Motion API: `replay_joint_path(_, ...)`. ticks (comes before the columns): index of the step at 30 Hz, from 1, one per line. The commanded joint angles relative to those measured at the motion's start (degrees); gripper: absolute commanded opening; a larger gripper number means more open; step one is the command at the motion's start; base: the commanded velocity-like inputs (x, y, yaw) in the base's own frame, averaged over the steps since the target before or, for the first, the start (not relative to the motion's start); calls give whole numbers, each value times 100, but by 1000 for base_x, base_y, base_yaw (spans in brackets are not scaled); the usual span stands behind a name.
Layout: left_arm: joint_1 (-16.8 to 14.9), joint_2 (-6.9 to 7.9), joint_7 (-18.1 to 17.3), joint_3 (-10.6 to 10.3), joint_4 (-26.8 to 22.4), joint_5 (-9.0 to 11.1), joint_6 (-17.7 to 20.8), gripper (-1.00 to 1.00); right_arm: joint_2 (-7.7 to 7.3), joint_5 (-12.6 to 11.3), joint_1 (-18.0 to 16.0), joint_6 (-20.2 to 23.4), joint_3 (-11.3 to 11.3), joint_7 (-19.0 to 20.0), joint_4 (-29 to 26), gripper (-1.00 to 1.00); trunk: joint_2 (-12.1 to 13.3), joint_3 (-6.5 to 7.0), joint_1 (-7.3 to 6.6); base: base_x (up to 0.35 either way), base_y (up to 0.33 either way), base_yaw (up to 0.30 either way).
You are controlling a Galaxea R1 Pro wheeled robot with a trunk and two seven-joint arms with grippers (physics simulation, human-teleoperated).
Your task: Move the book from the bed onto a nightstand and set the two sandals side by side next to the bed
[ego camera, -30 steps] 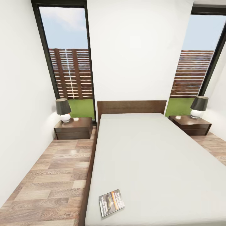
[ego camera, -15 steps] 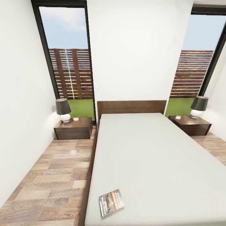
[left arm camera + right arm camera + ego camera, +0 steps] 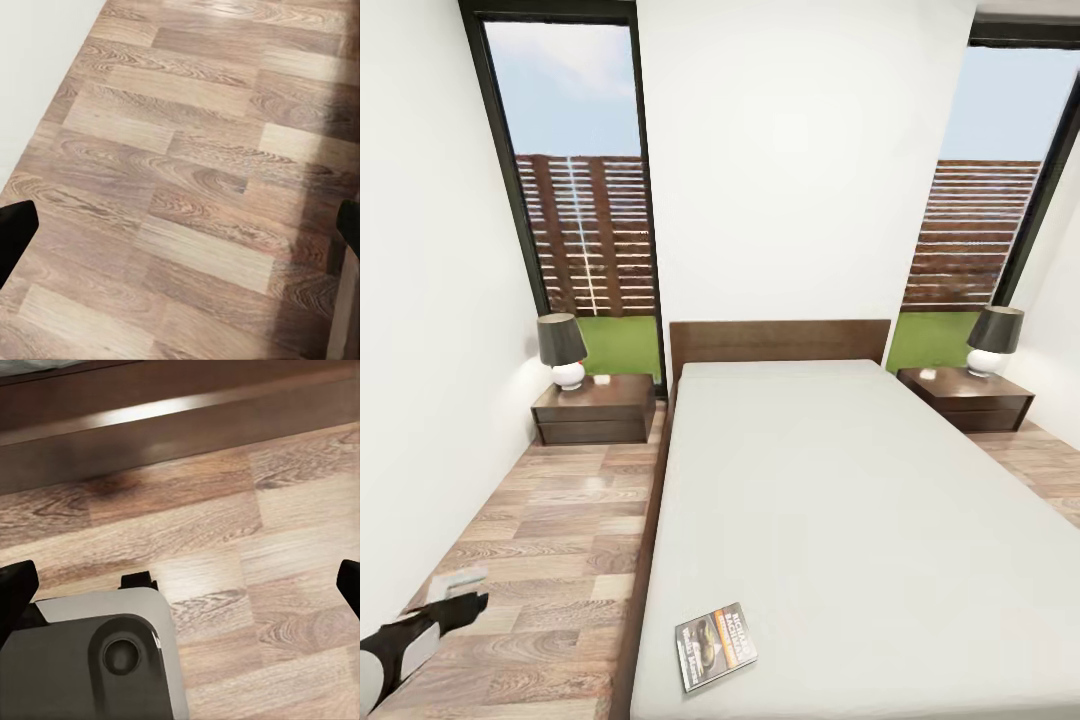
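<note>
My left gripper [image 3: 460, 590] has just risen into the head view — jaws apart, empty. Book [image 3: 715, 645] unmoved at the bed's [image 3: 860, 500] near corner; reach starting, I judge.

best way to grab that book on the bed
The book lies flat near the bed's foot-left corner, too thin for a top pinch. Probably bring the left gripper from the left bedside, slide the book past the mattress edge, and close the jaws across its cover and underside.

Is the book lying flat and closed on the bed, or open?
Closed and flat: the book lies cover-up near the mattress's near-left corner of the bed, its cover photo and orange band showing.
</note>
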Motion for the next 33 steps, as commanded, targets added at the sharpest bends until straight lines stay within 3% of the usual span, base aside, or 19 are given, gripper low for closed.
replay_joint_path(1,-151,-65,-37,-54,-33,36,101,100,-6,-4,-9,-37,-26,-8,19,100,-7,-9,1,0,0,0)
replay_joint_path(3,-281,-150,-56,-60,-69,0,200,100,-13,-7,-9,-37,-28,-15,18,100,-7,-9,1,0,0,0)
replay_joint_path(6,-593,-472,-68,-70,-151,-195,427,100,-23,-6,-10,-33,-32,-30,16,100,-7,-9,1,0,0,0)
replay_joint_path(7,-593,-472,-68,-70,-151,-195,427,100,-23,-6,-10,-33,-32,-30,16,100,-7,-9,1,0,0,0)
replay_joint_path(10,-802,-855,16,-73,-195,-475,549,100,-10,2,-10,-32,-24,-38,15,100,-7,-9,1,0,0,0)
replay_joint_path(11,-802,-855,16,-73,-195,-475,549,100,-10,2,-10,-32,-24,-38,15,100,-7,-9,1,0,0,0)
replay_joint_path(13,-885,-1111,124,-74,-211,-643,594,100,4,-1,-9,-30,-20,-41,17,100,-7,-9,1,0,0,0)
replay_joint_path(14,-885,-1111,124,-74,-211,-643,594,100,4,-1,-9,-30,-20,-41,17,100,-7,-9,1,0,0,0)
replay_joint_path(17,-958,-1461,336,-76,-225,-809,628,100,25,-7,-9,-26,-17,-44,20,100,-7,-9,1,0,0,0)
replay_joint_path(18,-958,-1461,336,-76,-225,-809,628,100,25,-7,-9,-26,-17,-44,20,100,-7,-9,1,0,0,0)
replay_joint_path(20,-994,-1648,462,-79,-236,-872,640,100,40,-7,-9,-25,-19,-44,19,100,-7,-9,1,0,0,0)
replay_joint_path(23,-1037,-1781,545,-79,-253,-914,651,100,50,-7,-9,-23,-20,-45,17,100,-7,-9,1,0,0,0)
replay_joint_path(33,-1199,-2104,674,-76,-379,-977,674,100,70,-3,-9,-20,-22,-45,18,100,-7,-9,1,0,0,0)
